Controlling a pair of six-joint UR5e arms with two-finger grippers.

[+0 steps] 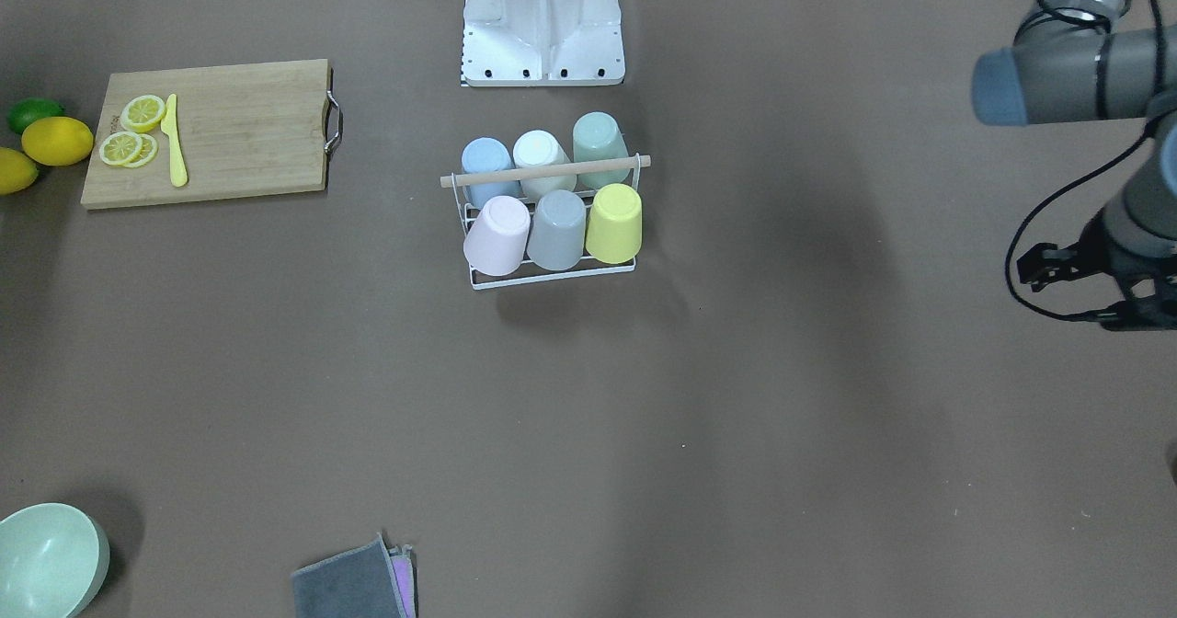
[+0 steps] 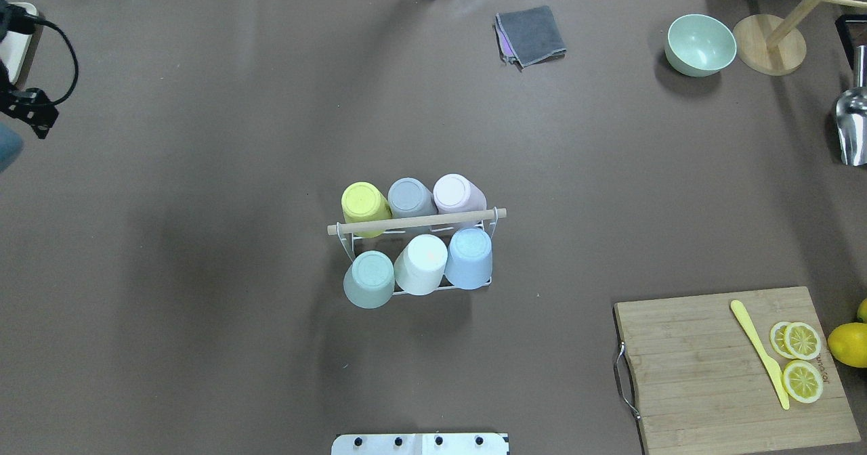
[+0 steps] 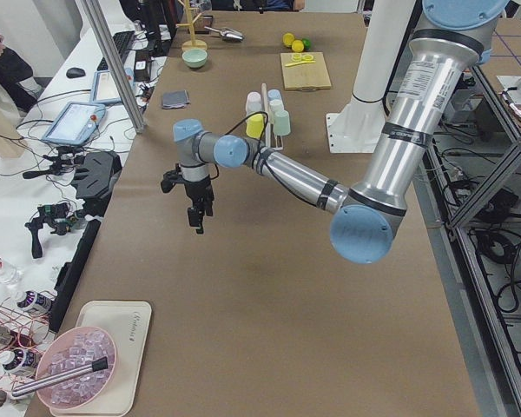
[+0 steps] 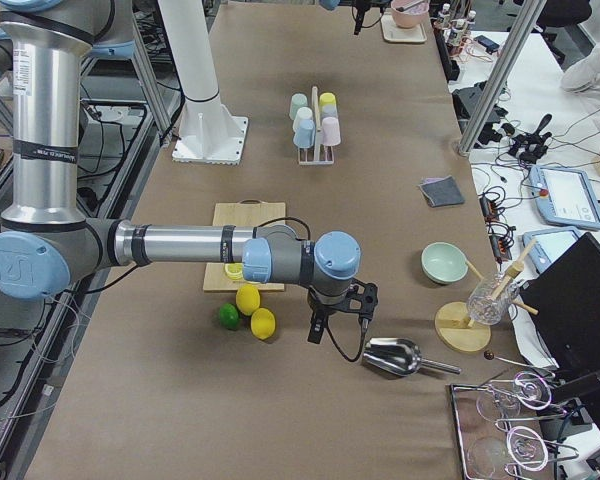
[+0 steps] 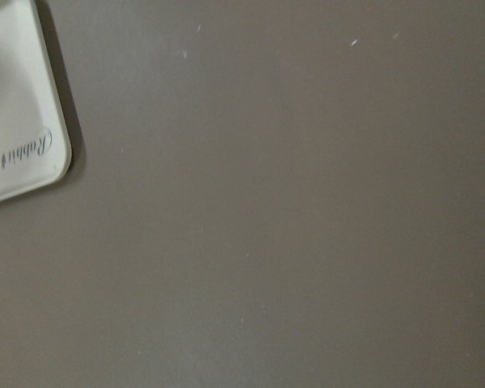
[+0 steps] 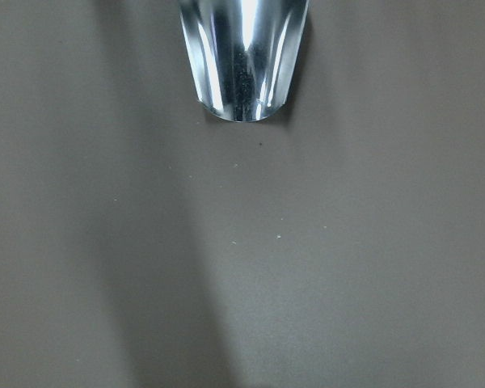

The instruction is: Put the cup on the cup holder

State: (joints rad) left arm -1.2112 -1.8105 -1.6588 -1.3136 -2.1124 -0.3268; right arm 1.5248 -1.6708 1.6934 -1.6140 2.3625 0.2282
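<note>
– Cup holder, the white wire rack with the light wooden rod across its top (image 2: pixel 414 221): where does it stand?
– On the brown bench (image 2: pixel 203 272), about the middle, just ahead of the robot's white base plate (image 2: pixel 420 443).
– And the cups?
– Six, all mouth down on the rack. In the row away from the robot sit the yellow plastic cup (image 2: pixel 364 203), the grey cup (image 2: pixel 410 198) and the pink cup (image 2: pixel 455 193), from the robot's left to its right. On the near side of the rod are the pale green cup (image 2: pixel 369 280), the white cup (image 2: pixel 421 265) and the light blue cup (image 2: pixel 470 258).
– Is either arm near them?
– No, both are well apart from the rack. The left arm (image 3: pixel 286 178) reaches out toward the bench's left end, with the left jaws pointing down above bare bench. Its wrist camera catches a corner of a white tray with lettering (image 5: pixel 16 121).
– Left jaws open or closed?
– Open.
– The right arm (image 4: pixel 180 243)?
– Out at the right end. The right jaws hang beside the shiny metal scoop (image 4: pixel 393 356), near two yellow lemons (image 4: pixel 255 310) and a green lime (image 4: pixel 228 316). I cannot tell how those jaws stand.
– Anything else there?
– A wooden chopping board (image 2: pixel 698 374) with lemon slices (image 2: pixel 802 360) and a yellow plastic knife (image 2: pixel 760 353).
</note>
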